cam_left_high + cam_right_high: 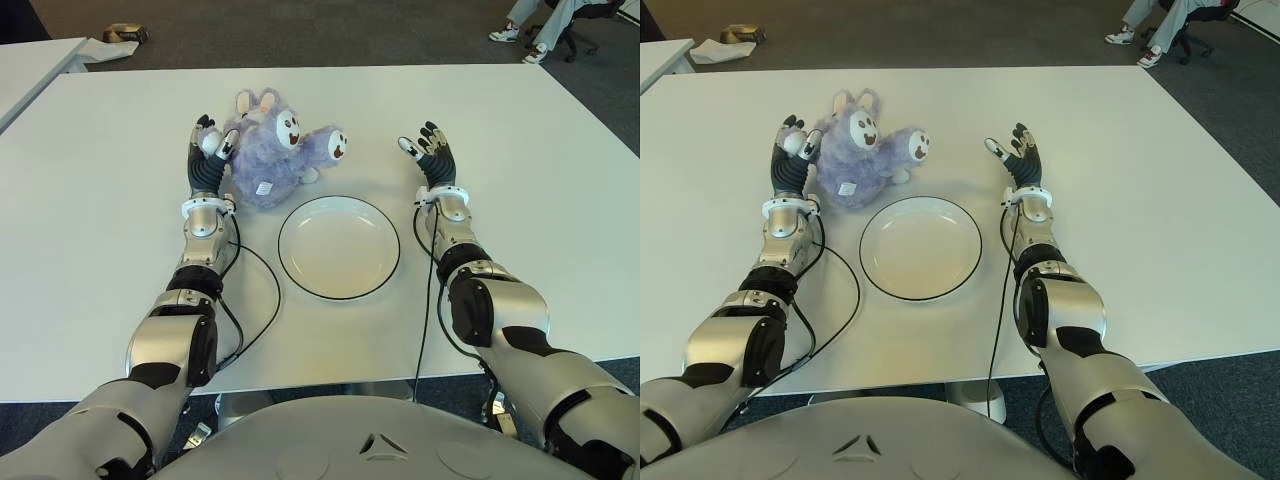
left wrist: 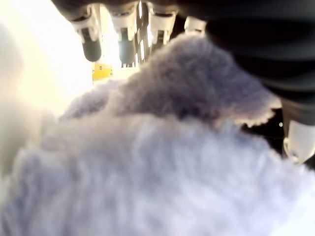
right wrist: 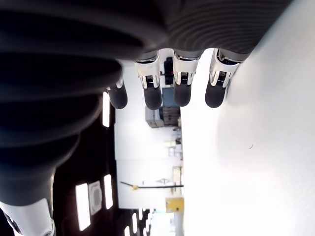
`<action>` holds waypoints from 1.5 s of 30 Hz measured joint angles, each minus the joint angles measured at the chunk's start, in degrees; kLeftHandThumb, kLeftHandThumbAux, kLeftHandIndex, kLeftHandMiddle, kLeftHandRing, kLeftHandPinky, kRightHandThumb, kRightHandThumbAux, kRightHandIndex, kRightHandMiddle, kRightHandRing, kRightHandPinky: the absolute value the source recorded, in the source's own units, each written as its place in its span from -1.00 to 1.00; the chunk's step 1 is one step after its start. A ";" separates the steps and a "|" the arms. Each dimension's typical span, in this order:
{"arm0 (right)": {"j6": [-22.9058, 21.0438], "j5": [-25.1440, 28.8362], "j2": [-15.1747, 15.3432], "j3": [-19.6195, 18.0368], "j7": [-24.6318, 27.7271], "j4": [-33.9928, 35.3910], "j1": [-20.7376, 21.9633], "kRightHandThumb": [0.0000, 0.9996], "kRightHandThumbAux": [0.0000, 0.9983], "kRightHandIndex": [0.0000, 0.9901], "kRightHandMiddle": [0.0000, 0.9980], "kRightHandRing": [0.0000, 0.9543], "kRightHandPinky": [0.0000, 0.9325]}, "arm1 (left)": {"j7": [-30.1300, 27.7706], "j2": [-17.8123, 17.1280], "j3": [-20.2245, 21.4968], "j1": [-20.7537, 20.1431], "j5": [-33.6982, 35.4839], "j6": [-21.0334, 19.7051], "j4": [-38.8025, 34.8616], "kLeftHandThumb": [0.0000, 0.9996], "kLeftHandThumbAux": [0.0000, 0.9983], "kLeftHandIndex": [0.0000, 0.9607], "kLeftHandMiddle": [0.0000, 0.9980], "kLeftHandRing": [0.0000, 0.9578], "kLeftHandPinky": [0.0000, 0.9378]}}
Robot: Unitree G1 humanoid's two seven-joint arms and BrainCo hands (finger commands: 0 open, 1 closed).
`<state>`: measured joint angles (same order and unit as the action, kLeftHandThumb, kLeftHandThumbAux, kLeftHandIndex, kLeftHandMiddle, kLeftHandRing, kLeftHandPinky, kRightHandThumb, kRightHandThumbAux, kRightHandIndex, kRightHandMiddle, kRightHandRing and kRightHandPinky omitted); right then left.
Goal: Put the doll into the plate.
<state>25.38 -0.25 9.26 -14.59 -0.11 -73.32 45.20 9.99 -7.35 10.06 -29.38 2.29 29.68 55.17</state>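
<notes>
One purple plush doll (image 1: 275, 150) lies lengthwise toward the relaxed, empty right hand (image 1: 430, 150), touching the unclenched left hand (image 1: 208, 150); one plate (image 1: 338, 247) nearby.

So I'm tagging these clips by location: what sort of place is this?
Probably an office or lab: a large white table on dark carpet, and a seated person's legs at an office chair in the far corner.
</notes>
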 measured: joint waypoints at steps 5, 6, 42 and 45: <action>0.00 -0.07 0.10 0.13 0.01 0.00 0.01 -0.89 0.31 -0.97 -0.94 -0.95 -0.93 | 0.05 0.06 -0.11 0.00 -0.12 0.00 -0.09 -1.00 -0.05 -1.00 -0.80 -0.85 -0.95; 0.00 -0.07 0.12 0.14 0.01 0.00 0.01 -0.89 0.31 -0.97 -0.94 -0.95 -0.93 | 0.11 0.07 -0.11 0.00 -0.15 0.00 -0.12 -1.00 -0.06 -1.00 -0.80 -0.85 -0.94; 0.00 -0.06 0.65 0.15 0.15 -0.01 0.02 -0.89 0.31 -0.95 -0.94 -0.95 -0.94 | 1.61 0.51 -0.17 -0.07 -0.69 -0.21 -0.56 -1.00 -0.06 -1.00 -0.79 -0.83 -0.95; -0.01 -0.04 0.65 0.13 0.18 -0.04 0.04 -0.88 0.31 -0.96 -0.94 -0.94 -0.93 | 1.61 0.51 -0.14 -0.11 -0.69 -0.24 -0.49 -1.00 -0.06 -1.00 -0.78 -0.82 -0.93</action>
<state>25.37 -0.29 9.91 -14.46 0.07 -73.36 45.24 11.59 -6.84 9.92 -29.50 1.60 29.44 54.68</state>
